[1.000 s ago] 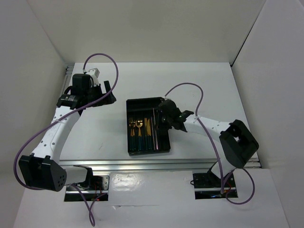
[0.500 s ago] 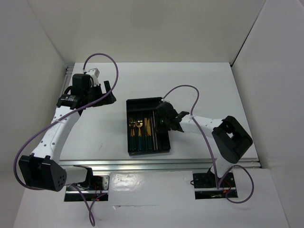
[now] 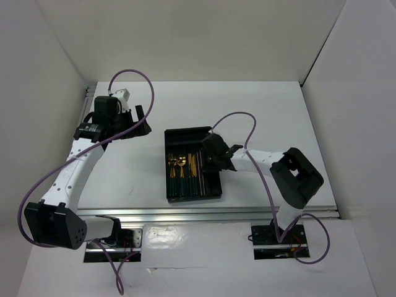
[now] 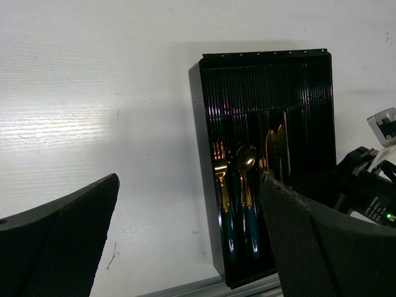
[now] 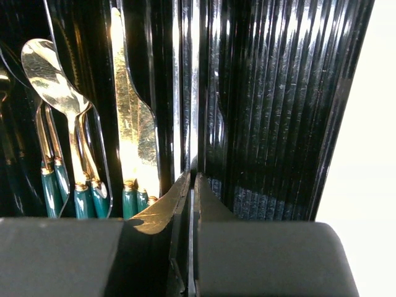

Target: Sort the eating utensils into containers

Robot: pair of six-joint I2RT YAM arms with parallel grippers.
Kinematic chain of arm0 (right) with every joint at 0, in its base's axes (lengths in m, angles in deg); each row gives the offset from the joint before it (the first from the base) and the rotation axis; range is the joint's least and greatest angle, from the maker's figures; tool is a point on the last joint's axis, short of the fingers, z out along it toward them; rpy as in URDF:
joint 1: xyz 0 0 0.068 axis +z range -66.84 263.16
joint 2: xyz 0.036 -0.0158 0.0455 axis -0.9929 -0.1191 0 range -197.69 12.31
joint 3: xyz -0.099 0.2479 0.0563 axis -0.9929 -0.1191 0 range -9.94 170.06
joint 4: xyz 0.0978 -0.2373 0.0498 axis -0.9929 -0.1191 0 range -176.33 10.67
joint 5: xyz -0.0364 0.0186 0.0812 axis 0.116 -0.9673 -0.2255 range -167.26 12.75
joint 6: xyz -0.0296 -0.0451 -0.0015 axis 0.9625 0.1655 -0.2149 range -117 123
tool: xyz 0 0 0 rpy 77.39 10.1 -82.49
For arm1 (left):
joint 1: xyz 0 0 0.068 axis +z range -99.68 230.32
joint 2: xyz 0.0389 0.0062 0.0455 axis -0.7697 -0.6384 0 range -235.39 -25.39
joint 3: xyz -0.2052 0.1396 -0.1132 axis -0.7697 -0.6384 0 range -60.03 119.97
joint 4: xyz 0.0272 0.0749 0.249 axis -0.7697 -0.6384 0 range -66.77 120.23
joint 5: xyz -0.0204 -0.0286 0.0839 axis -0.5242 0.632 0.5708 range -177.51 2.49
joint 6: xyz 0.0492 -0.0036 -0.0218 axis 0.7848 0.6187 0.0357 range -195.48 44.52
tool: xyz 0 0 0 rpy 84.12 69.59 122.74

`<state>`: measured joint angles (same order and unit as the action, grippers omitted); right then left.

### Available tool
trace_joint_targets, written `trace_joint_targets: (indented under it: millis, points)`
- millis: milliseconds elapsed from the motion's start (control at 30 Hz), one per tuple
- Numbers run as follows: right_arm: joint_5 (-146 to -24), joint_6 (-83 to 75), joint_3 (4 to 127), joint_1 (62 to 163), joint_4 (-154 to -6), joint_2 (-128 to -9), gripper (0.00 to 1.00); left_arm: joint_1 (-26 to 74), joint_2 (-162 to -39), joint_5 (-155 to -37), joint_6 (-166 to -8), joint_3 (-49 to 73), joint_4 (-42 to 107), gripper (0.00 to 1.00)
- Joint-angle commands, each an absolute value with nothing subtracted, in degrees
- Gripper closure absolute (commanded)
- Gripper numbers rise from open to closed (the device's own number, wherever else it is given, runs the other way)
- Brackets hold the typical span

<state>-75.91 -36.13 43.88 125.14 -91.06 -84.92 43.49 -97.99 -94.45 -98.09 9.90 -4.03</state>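
Observation:
The black tray [image 3: 185, 131] lies mid-table, with gold-headed, teal-handled utensils [image 3: 180, 166] in its left compartments. My right gripper [image 3: 210, 162] hovers low over the tray's right part and is shut on the thin grey stick [image 5: 193, 93], which runs lengthwise over a narrow compartment. In the right wrist view, spoons [image 5: 49, 74] and knives [image 5: 130, 124] lie left of the gripper [image 5: 192, 179], and bare ribbed tray floor [image 5: 278, 111] lies to its right. My left gripper [image 3: 142, 122] is open and empty, raised at the far left. Its wrist view [image 4: 189, 179] shows the tray [image 4: 266, 80] and a spoon [image 4: 246, 158].
White walls enclose the table on three sides. An aluminium rail [image 3: 210, 213] runs along the near edge just below the tray. The right arm's wrist [image 4: 371, 198] shows at the tray's right side in the left wrist view.
My right arm has drawn in, its elbow swinging left, and its gripper has come down slightly over the tray. The left arm has not moved.

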Motion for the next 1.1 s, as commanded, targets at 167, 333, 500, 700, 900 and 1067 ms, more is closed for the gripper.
trace_joint_targets:
  millis: [167,333,500,700,900,1067]
  points:
    - [-76.0,-35.7,46.7,125.9,-91.6,-85.8,1.0,43.8,-97.4,-94.7,-97.3,9.8,-2.9,0.0]
    - [-76.0,-35.7,47.3,125.9,-91.6,-86.3,1.0,43.8,-97.4,-94.2,-97.3,9.8,-2.9,0.0]
    - [-76.6,-35.1,47.8,125.9,-92.1,-86.9,1.0,43.8,-97.4,-94.2,-97.3,9.8,-2.9,0.0]
    - [-76.6,-34.6,48.9,125.9,-93.3,-87.5,0.8,43.8,-97.4,-94.2,-97.3,9.8,-2.9,0.0]
    - [-76.6,-34.1,50.1,125.9,-94.5,-87.5,0.63,43.8,-97.4,-94.2,-97.3,9.8,-2.9,0.0]
    - [-76.6,-33.6,52.1,125.9,-96.6,-84.4,0.59,43.8,-97.4,-94.2,-97.3,9.8,-2.9,0.0]
